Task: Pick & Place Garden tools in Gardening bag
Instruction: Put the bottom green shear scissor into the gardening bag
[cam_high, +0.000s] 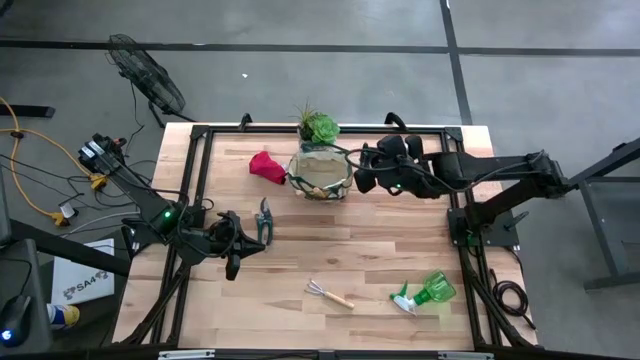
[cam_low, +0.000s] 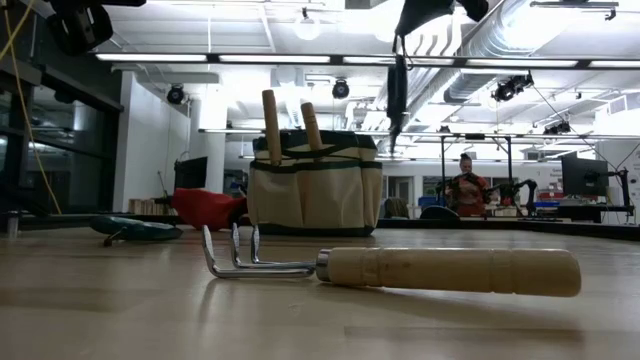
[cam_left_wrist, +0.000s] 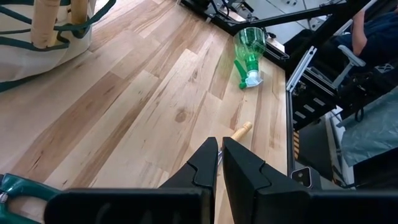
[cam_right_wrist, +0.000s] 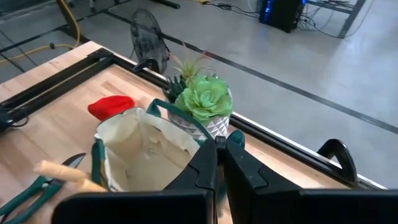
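I have the left hand (cam_high: 233, 268) hovering well above the near-left part of the counter (cam_high: 380, 260), fingers pressed together on nothing, just beside the pruning shears (cam_high: 264, 221). The right hand (cam_high: 362, 170) sits high at the gardening bag (cam_high: 320, 175), right against its right rim, and it too is closed and empty. The bag stands at the far middle of the counter with two wooden handles (cam_low: 272, 125) poking out of its mouth, so I judge some tools are already in.

Left to move: the shears, the hand rake (cam_high: 328, 293) at near centre, the green spray bottle (cam_high: 424, 293) lying on its side near right, and the red glove (cam_high: 267, 166) just left of the bag.

The rake looks the simplest: stiff, light, with a round pale wooden handle that should give a dry, steady bite. I'd take it mid-handle, clear of the metal tines. The shears are rigid but flat on the counter, with slick green grips; I'd pinch across both handles near the pivot. The bottle looks like thin, smooth plastic that may roll or squash, so the neck under the green trigger seems the safer hold. The glove is limp; I'd pinch a raised fold. The bag is soft, and a push on its rim could tip or slide it
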